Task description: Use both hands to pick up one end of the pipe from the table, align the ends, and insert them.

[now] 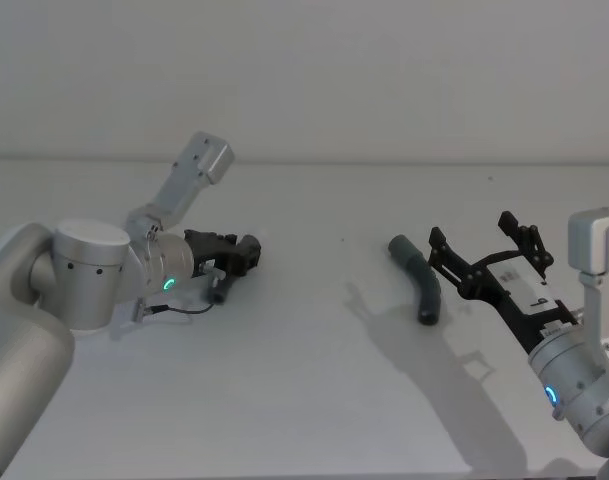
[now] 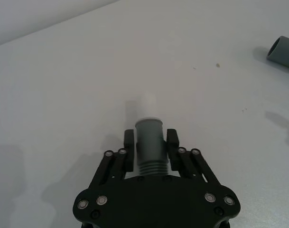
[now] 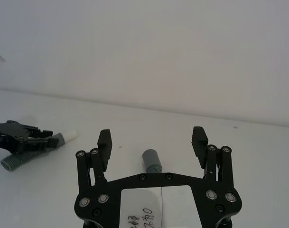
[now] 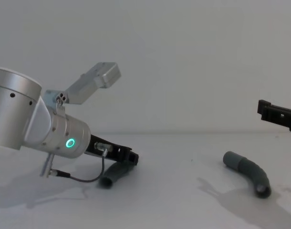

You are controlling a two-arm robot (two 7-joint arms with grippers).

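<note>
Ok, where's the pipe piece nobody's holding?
The free pipe piece lies on the table at the robot's right in the head view, just ahead of the open right gripper.

The left pipe piece (image 4: 113,176) and right pipe piece (image 1: 424,281) are coloured dark grey, the tip (image 3: 69,136) white, the left claw (image 2: 151,138) and right claw (image 3: 152,138) black.

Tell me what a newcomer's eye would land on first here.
Low on the left of the table, the left claw is shut on the white-tipped pipe piece. On the right, the right claw hovers open near the other pipe piece, which lies loose on the surface.
</note>
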